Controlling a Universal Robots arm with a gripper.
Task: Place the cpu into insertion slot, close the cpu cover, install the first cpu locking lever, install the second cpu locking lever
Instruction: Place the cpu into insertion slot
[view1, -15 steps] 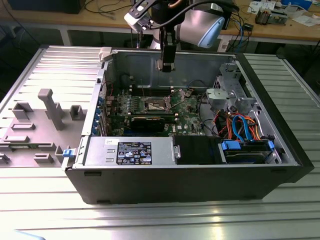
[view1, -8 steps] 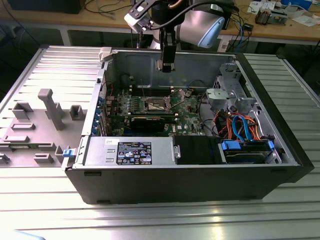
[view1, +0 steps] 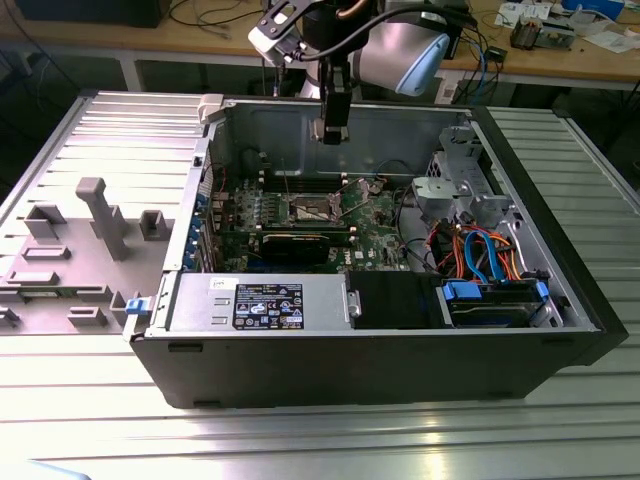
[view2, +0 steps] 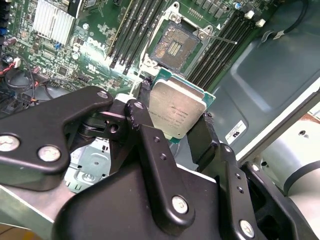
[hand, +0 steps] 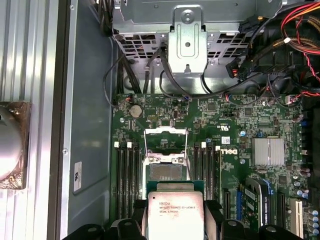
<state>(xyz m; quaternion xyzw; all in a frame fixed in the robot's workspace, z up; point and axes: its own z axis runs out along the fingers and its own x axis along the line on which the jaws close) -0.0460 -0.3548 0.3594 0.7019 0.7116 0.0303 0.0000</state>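
The cpu (hand: 172, 212), silver top up with a green edge showing around it, is clamped on two opposite sides between the black fingers (view2: 145, 130), which are part open around it. It hangs in the air, clear of the board, just beside the insertion slot (hand: 165, 172) and not yet in it. The slot's dark centre lies bare, and the cpu cover (hand: 165, 131) stands swung open on the slot's far side from the chip. Long black memory slots (hand: 127, 175) run along both sides of the socket on the green motherboard (hand: 235, 120). In the exterior view the gripper (view1: 333, 125) hangs over the open computer case (view1: 350, 365), above the socket area. The case lies on its side on a ribbed metal worktop (view1: 400, 440), with a grey moulded tray (view1: 60, 250) to the exterior view's left.
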